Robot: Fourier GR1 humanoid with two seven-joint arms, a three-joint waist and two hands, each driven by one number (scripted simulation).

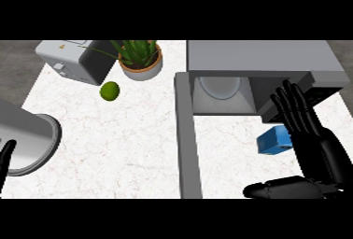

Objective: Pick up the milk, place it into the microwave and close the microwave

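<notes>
The milk is a small blue carton lying on the white counter in front of the microwave. The microwave stands at the back right with its door swung open toward me, showing the cavity and a round glass plate inside. My right hand hovers just right of the carton, fingers straight and pointing toward the microwave, thumb stretched out low to the left. It holds nothing. My left hand shows only as a dark sliver at the left edge.
A grey toaster sits at the back left, a potted plant beside it. A green avocado lies on the counter in front of them. A large grey cylinder fills the left edge.
</notes>
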